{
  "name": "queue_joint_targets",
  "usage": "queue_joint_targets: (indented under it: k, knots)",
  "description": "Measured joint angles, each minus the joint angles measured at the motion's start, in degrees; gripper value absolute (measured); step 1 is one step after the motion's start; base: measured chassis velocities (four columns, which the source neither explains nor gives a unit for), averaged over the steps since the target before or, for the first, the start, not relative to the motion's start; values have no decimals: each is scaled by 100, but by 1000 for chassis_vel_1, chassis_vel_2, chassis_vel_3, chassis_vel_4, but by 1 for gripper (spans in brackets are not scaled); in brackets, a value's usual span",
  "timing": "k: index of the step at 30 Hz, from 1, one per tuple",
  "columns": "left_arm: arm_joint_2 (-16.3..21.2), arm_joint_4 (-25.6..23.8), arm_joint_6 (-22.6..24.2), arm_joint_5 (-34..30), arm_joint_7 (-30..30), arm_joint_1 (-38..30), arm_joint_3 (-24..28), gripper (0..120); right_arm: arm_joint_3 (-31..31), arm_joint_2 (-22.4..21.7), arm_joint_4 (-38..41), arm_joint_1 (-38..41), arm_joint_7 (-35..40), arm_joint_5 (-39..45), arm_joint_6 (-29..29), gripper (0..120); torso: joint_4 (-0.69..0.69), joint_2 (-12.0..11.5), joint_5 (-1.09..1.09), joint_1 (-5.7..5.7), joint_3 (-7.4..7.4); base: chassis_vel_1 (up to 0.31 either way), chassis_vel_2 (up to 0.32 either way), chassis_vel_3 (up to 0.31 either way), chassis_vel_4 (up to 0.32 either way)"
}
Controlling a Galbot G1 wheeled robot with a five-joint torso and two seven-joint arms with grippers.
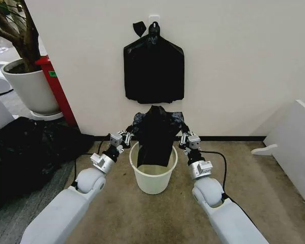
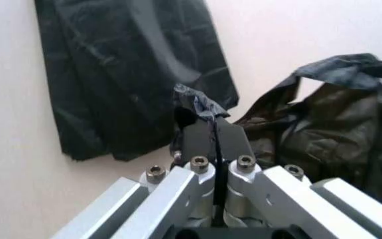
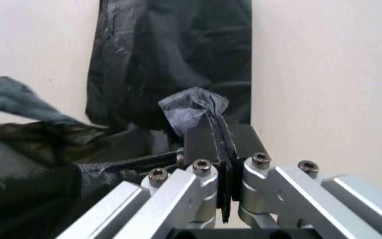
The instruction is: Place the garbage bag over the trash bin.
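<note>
Counted, left to right: one heap of crumpled black plastic [image 1: 25, 152] on floor; one rounded white planter pot [image 1: 31, 87], its plant cropped by frame top; two grippers; one small round cream-white plastic trash bin [image 1: 153, 175]; one flat black bag bundle [image 1: 154, 72] hanging on wall.

Thin glossy black garbage bag [image 1: 156, 133] being held stretched above bin, lower end dipping inside rim, bin's interior partly hidden.

Left gripper [image 1: 126, 135] clenched on bag's corner; right gripper [image 1: 187, 136] likewise.

Bare carpet lying open around bin; white board [image 1: 295, 147] bounding right side.
</note>
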Motion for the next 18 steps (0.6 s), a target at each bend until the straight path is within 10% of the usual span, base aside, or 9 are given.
queue_joint_targets:
  k: [18]
  knots:
    - [-570, 1108, -1248, 736, 1167, -275, -225, 0, 275, 332, -357, -21, 233, -158, 1080, 0, 0, 0, 0, 0, 0, 0, 0, 0, 0]
